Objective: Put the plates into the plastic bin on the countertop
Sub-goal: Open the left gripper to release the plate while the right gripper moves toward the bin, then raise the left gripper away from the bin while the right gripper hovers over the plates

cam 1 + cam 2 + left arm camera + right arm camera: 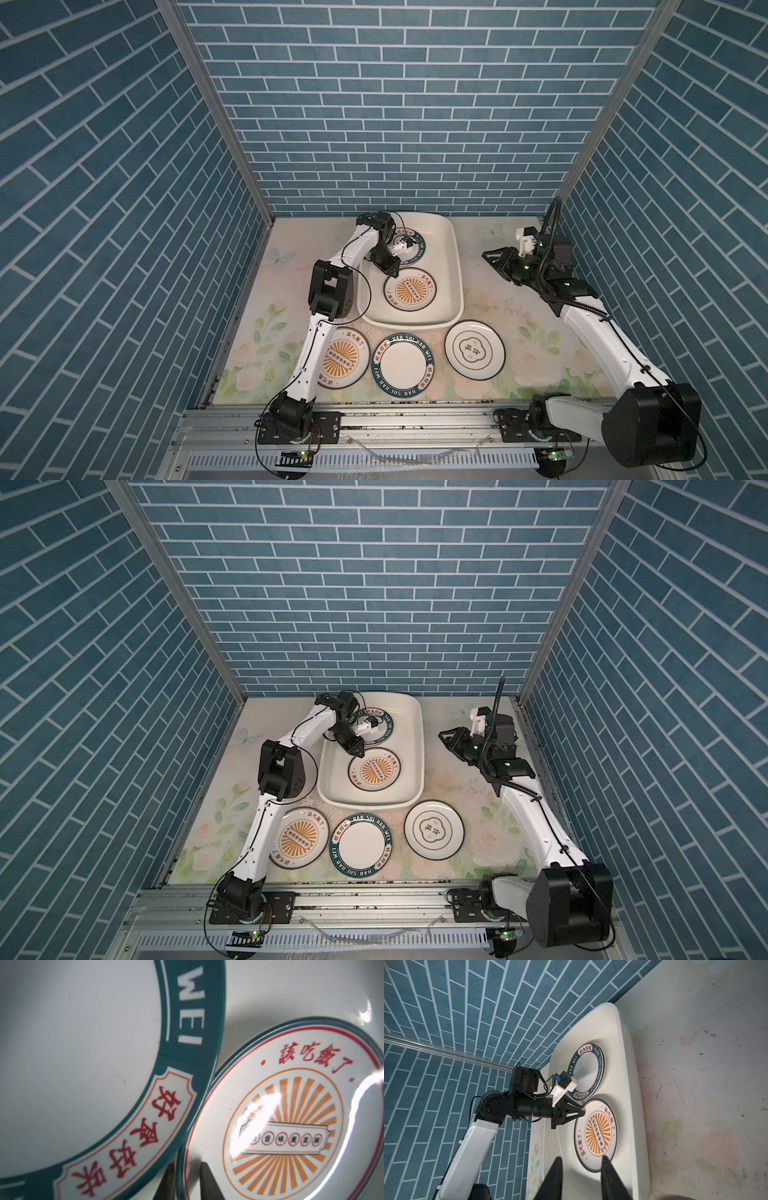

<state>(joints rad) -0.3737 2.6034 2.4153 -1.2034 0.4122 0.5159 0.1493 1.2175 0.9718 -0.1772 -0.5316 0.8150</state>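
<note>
The plastic bin holds a green-rimmed plate at the back. An orange sunburst plate lies flat in front of it. My left gripper straddles the sunburst plate's rim, jaws slightly apart, one finger clear of the plate's face. On the countertop lie a second sunburst plate, a green-rimmed plate and a quatrefoil plate. My right gripper hovers open and empty, right of the bin.
The left arm's elbow hangs beside the bin's left wall, the white link below it over part of the near sunburst plate. Blue brick walls close in three sides. An aluminium rail with both arm bases runs along the front edge.
</note>
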